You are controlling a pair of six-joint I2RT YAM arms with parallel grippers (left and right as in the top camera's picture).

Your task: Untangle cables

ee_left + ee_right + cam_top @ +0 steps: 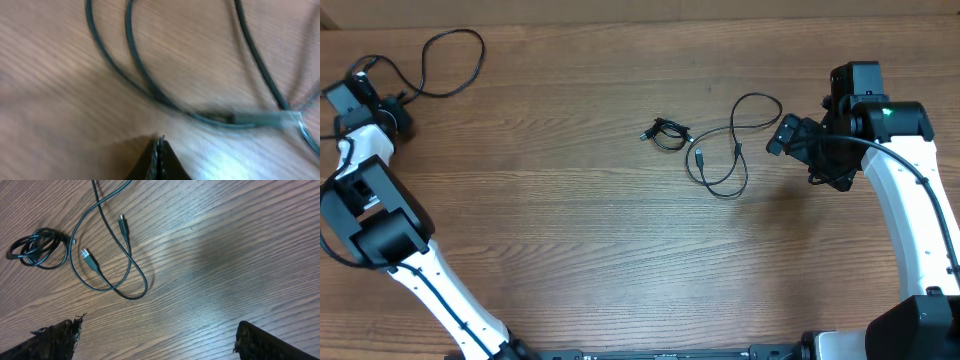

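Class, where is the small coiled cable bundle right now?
In the overhead view, the coiled bundle lies near centre, just left of the loose looped cable.

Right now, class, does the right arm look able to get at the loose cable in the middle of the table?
Probably yes. The open right gripper sits just beside the loose cable, with only bare table between them.
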